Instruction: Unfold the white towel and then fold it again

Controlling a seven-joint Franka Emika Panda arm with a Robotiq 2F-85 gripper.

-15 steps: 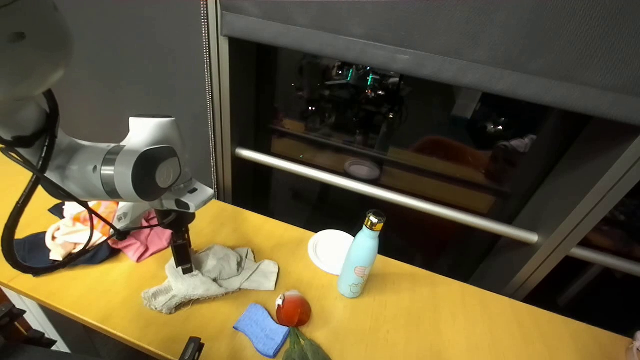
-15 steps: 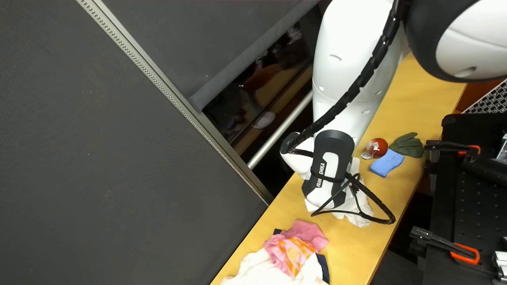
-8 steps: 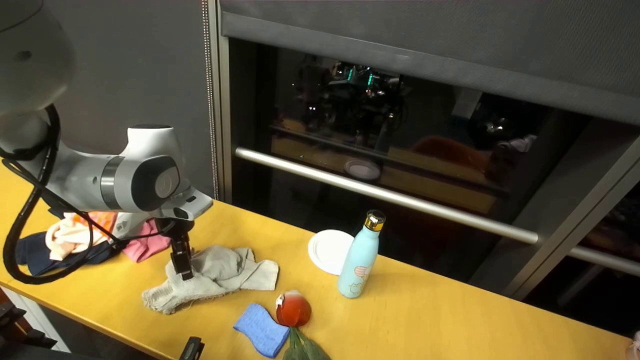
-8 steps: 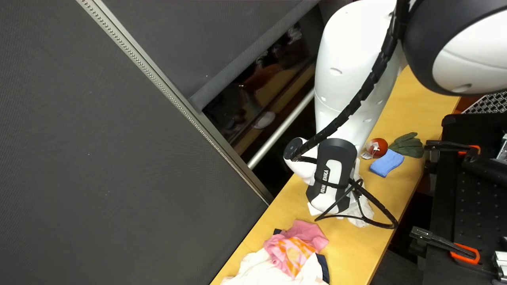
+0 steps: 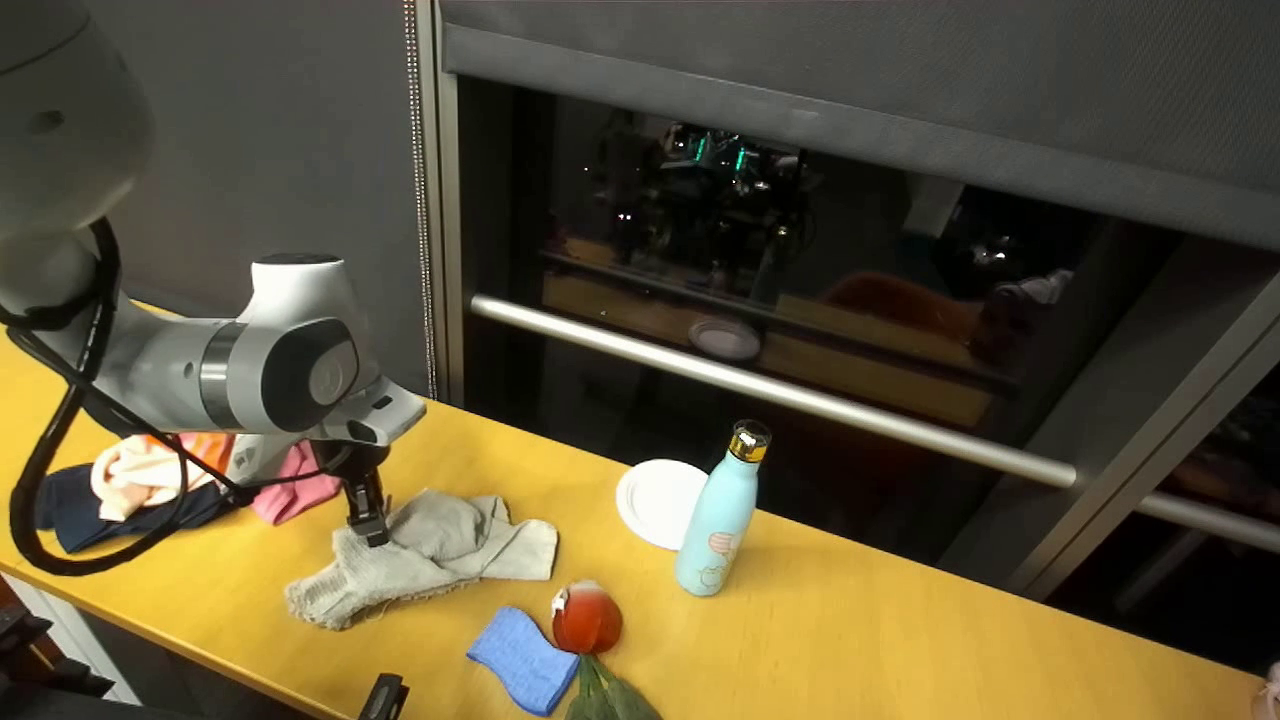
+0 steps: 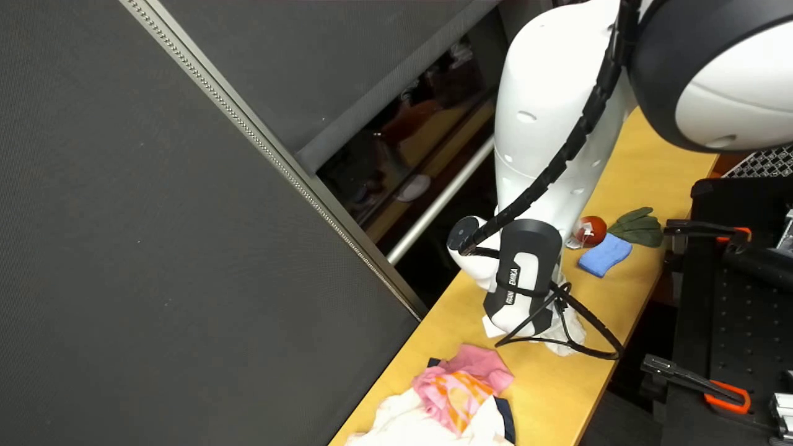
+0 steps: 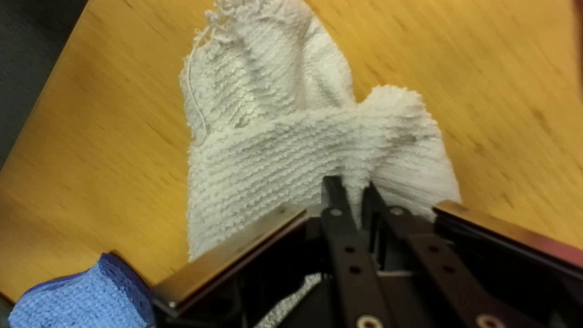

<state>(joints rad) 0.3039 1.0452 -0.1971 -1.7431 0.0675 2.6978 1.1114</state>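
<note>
The white towel (image 5: 410,570) lies rumpled on the yellow table, its frayed end towards the table's front edge in an exterior view. Much of the towel (image 6: 567,334) is hidden behind the arm in an exterior view. In the wrist view the ribbed towel (image 7: 259,168) fills the middle, with a folded band across it. My gripper (image 7: 351,186) points down onto this band, jaws drawn close together. A ridge of cloth is pinched up between the fingertips. In an exterior view the gripper (image 5: 371,532) stands upright at the towel's left part.
A small blue cloth (image 5: 525,660), a red round object (image 5: 587,618) and a dark green item (image 6: 637,228) lie near the towel. Further off stand a light blue bottle (image 5: 718,525) and a white plate (image 5: 645,500). A clothes heap (image 6: 458,396) lies on the other side.
The arm has come down a little over the towel. The gripper's fingers have drawn together on the cloth. The towel's overall outline looks nearly the same.
</note>
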